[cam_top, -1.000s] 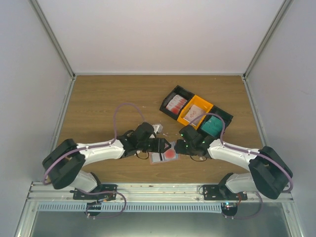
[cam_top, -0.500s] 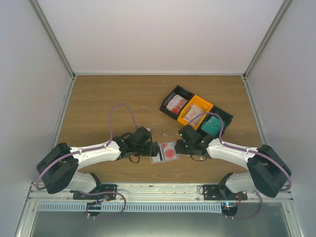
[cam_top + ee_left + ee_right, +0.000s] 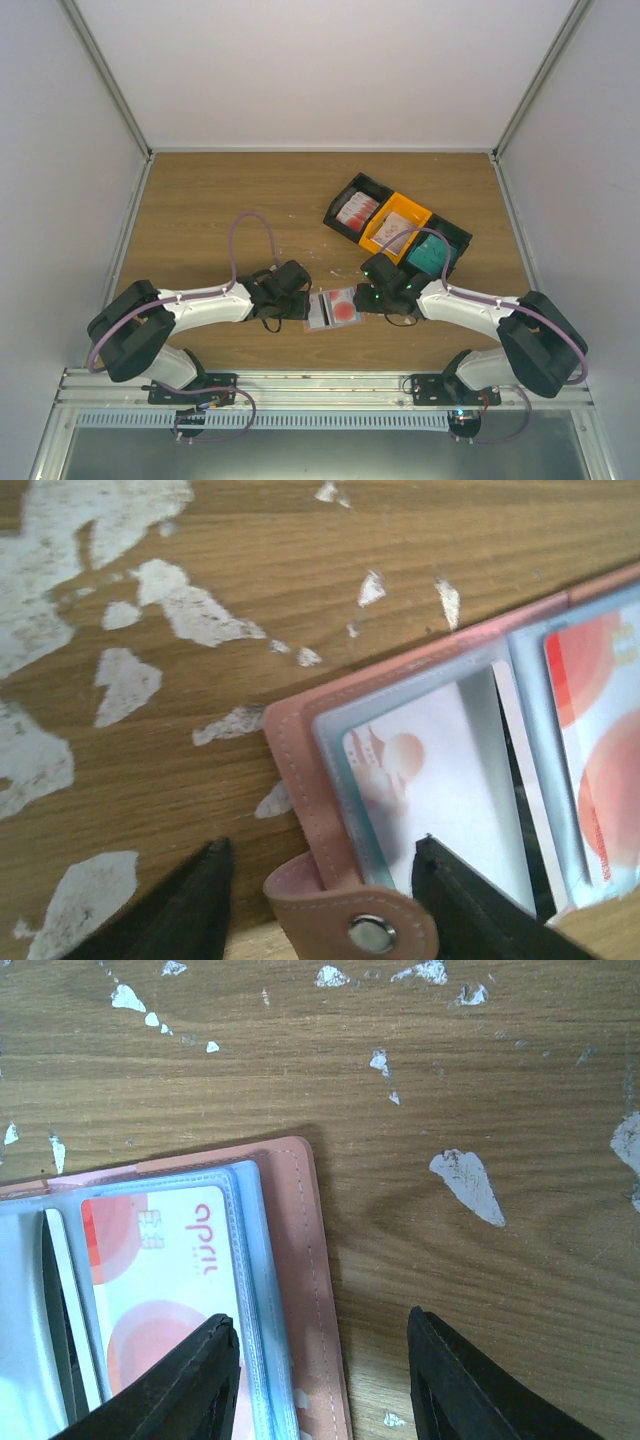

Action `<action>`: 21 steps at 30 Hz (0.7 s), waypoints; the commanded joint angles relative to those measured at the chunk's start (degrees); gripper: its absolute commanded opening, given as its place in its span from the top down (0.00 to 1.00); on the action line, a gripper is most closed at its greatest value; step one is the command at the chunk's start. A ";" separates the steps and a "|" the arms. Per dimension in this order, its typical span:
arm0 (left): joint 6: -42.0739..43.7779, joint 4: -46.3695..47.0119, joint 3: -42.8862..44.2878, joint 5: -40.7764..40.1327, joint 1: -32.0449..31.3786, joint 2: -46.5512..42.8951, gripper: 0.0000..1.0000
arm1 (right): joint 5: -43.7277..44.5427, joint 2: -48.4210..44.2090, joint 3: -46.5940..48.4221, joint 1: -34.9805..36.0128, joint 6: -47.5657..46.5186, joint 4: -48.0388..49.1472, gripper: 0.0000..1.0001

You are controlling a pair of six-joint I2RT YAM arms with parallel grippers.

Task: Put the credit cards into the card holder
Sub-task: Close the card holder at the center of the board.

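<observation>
Card holder [image 3: 310, 1290] lies open (salmon border), 2 credit cards [image 3: 160, 1280] sleeved.

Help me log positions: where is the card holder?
In the top view, the card holder lies open on the table, between the left gripper and right gripper.

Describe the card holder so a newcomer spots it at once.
On the wooden table, look near the front, between the left pincer and right pincer. The card holder lies open there: salmon cover, clear pockets, red-and-white card showing, unlike the bins behind.
</observation>
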 commanded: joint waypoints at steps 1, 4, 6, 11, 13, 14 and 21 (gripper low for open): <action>-0.23 -3.20 2.20 -4.01 0.12 -1.72 0.57 | 0.51 -0.10 0.73 0.63 -0.48 1.51 0.53; 0.04 -3.74 2.27 -3.84 0.14 -2.34 0.75 | 0.55 -0.25 0.79 0.66 -0.72 1.52 0.53; 0.29 -3.77 2.41 -3.82 0.19 -2.95 0.86 | 0.65 -0.46 0.75 0.66 -0.76 1.56 0.53; 2.09 -4.42 4.48 -3.65 0.61 -5.24 1.00 | 0.65 -1.44 0.47 0.66 -0.78 1.96 0.53; 3.83 -3.93 5.60 -2.16 1.07 -6.75 1.00 | 0.51 -1.38 0.27 0.61 -0.79 2.55 0.53; 4.60 -3.47 6.19 -1.05 1.37 -7.34 1.00 | -0.11 -1.35 0.16 0.61 -0.78 2.78 0.53; 7.73 3.17 8.28 12.07 2.15 -8.28 1.00 | 0.20 -6.76 -4.08 0.57 3.72 6.05 0.47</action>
